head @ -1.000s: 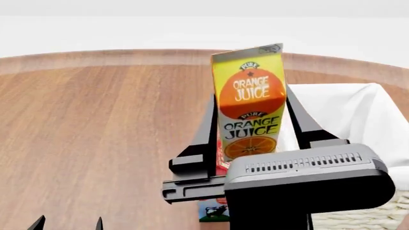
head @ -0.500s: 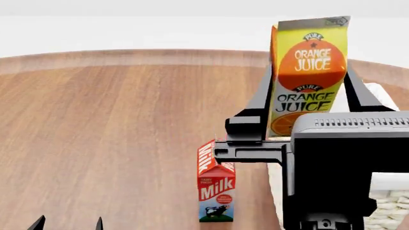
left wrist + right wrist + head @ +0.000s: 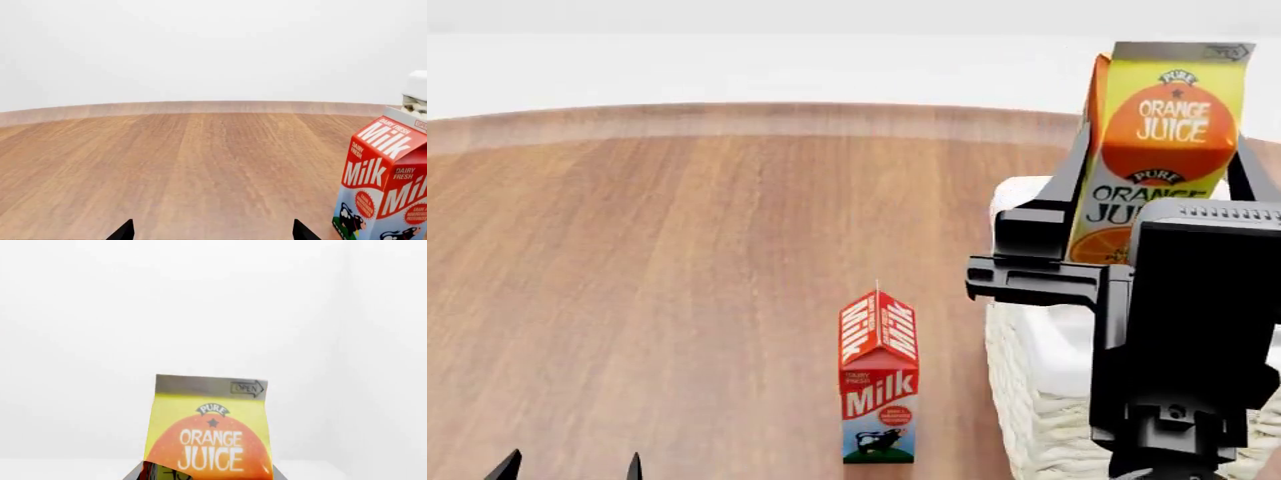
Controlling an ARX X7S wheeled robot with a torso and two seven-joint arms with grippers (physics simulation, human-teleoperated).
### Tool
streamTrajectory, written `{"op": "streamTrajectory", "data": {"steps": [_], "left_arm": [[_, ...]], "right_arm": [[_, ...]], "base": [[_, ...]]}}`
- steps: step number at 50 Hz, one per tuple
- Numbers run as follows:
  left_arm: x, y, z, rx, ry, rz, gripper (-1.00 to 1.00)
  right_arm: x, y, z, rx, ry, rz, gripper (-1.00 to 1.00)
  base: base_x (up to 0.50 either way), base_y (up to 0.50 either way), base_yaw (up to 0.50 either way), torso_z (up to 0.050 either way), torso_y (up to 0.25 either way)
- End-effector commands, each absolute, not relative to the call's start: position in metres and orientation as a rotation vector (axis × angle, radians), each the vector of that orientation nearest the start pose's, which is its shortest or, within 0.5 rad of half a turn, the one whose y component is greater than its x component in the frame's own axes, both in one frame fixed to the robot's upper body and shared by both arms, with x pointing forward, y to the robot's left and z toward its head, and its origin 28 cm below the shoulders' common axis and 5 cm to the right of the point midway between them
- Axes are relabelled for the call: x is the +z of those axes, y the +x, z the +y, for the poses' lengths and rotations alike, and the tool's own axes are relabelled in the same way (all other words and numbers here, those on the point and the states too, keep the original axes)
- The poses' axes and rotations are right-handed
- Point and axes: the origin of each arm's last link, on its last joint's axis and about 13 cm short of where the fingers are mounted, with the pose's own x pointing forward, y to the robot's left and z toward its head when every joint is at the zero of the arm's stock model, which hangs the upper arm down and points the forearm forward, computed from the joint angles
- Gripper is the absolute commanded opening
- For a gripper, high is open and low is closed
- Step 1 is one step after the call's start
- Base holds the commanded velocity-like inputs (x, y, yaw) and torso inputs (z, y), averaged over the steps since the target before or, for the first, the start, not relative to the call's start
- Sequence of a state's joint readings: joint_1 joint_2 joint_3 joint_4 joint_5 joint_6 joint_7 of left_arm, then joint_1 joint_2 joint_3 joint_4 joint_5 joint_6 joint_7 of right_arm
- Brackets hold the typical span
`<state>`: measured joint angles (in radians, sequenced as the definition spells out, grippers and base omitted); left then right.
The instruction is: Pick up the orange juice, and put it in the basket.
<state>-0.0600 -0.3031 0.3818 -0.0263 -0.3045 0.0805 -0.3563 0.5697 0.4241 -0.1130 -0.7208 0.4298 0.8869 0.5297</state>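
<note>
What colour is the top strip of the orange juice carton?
Grey, with "OPEN" printed on it, above the yellow orange juice front; the right wrist view shows it best.

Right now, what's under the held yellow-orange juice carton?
In the head view, the cream wicker basket with white cloth lining sits below the orange juice carton. The right gripper and arm cover its interior.

The yellow-orange orange juice [image 3: 1158,150] carton is upright above the cream wicker basket [image 3: 1034,400].

A round wooden table [image 3: 667,270] with a paler rim stands before a plain white wall [image 3: 200,50].
</note>
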Motion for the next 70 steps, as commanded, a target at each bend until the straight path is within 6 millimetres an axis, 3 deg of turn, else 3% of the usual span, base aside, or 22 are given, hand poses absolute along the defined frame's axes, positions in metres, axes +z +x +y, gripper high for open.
{"op": "streamTrajectory", "data": {"steps": [1,30,70], "left_arm": [[0.013,0.211,0.205,0.0,0.0,0.0,1.0],[0.013,0.211,0.205,0.0,0.0,0.0,1.0],[0.013,0.211,0.205,0.0,0.0,0.0,1.0]], "right_arm": [[0.211,0.256,-0.133,-0.244,-0.17,-0.336,-1.0],[0.182,0.301,-0.14,-0.327,-0.132,-0.259,-1.0],[0.172,0.339,-0.144,-0.386,-0.14,-0.194,-1.0]], "base": [[0.0,0.0,0.0,0.0,0.0],[0.0,0.0,0.0,0.0,0.001],[0.0,0.0,0.0,0.0,0.001]]}}
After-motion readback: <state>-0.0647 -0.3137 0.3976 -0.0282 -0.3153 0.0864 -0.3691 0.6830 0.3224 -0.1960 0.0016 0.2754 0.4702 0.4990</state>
